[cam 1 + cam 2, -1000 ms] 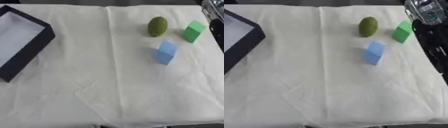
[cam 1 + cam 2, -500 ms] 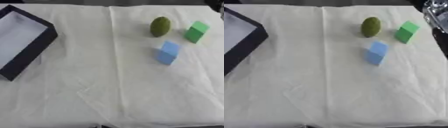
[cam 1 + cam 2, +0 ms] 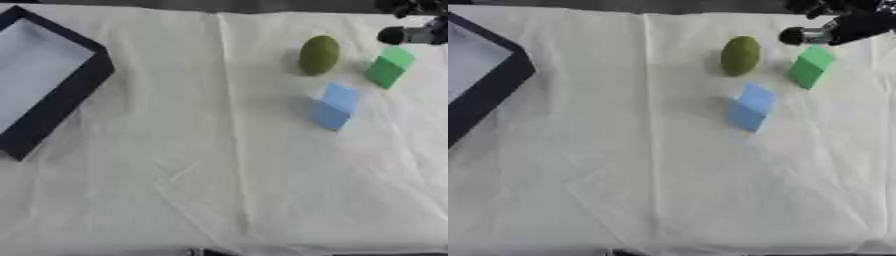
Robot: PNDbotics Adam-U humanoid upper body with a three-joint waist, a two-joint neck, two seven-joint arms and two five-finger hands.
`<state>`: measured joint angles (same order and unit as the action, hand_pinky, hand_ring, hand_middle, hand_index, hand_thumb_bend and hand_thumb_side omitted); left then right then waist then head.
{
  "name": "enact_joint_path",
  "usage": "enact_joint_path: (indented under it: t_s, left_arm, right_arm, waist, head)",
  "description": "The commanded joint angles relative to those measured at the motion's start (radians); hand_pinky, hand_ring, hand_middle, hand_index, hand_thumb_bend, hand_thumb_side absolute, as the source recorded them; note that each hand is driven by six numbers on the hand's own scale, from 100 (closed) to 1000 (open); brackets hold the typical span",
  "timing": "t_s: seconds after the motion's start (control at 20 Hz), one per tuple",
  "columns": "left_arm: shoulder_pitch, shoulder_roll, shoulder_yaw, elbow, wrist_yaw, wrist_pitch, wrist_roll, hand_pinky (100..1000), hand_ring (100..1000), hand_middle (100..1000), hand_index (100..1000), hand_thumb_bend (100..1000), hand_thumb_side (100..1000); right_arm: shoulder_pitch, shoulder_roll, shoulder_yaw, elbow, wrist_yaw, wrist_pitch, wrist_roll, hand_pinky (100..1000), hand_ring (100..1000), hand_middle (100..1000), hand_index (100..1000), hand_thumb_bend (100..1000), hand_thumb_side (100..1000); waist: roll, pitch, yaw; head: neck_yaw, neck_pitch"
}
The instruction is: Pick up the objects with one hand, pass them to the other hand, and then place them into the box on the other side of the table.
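Note:
An olive-green oval object (image 3: 319, 54) lies on the white cloth at the upper right. Just right of it is a green block (image 3: 388, 66), and below them lies a blue block (image 3: 335, 106), tilted on the cloth. My right hand (image 3: 846, 22) reaches in from the upper right corner, open. One dark fingertip (image 3: 796, 36) hovers well above the green block without touching it. A black-walled box (image 3: 74, 87) with a pale floor sits at the far left. My left hand is out of sight.
White creased cloth (image 3: 227, 175) covers the table, with a fold line running down the middle. The dark table edge shows along the top and at the bottom.
My right hand has come in from the right edge toward the green block, its fingertip still well above it. The blocks, oval object and box stay put; the view has shifted slightly.

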<state>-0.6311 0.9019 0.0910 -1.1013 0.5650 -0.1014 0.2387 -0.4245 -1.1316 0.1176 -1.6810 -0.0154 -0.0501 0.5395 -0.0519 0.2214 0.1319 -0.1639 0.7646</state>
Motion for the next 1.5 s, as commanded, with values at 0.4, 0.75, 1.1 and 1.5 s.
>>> enact_joint_path:
  t_s: [0.4, 0.75, 1.1, 1.5]
  left_arm:
    - [-0.014, 0.058, 0.003, -0.013, -0.020, 0.013, -0.016, 765, 726, 763, 789, 672, 547]
    - [-0.016, 0.050, 0.001, -0.015, -0.022, 0.017, -0.016, 766, 726, 762, 787, 668, 550]
    - [-0.015, 0.042, 0.000, -0.015, -0.026, 0.019, -0.014, 766, 726, 758, 783, 666, 552]
    - [-0.011, 0.040, 0.004, -0.017, -0.023, 0.015, -0.007, 766, 735, 757, 781, 664, 552]
  right_arm:
    - [0.098, -0.093, 0.022, -0.120, 0.021, -0.014, -0.124, 863, 904, 761, 851, 691, 520]
    - [0.136, -0.095, 0.093, -0.223, 0.106, 0.187, -0.261, 854, 892, 761, 864, 634, 560]
    - [0.126, -0.059, 0.162, -0.247, 0.176, 0.311, -0.337, 833, 856, 716, 857, 631, 574]
    - [0.130, -0.011, 0.188, -0.205, 0.277, 0.307, -0.343, 850, 900, 783, 874, 636, 594]
  waist:
    - [-0.005, -0.011, 0.003]
    - [-0.004, -0.003, 0.008]
    - [-0.007, 0.002, 0.017]
    - [-0.005, 0.011, 0.021]
  head:
    - [0.000, 0.005]
    - [-0.008, 0.005]
    - [-0.027, 0.005]
    - [-0.035, 0.005]
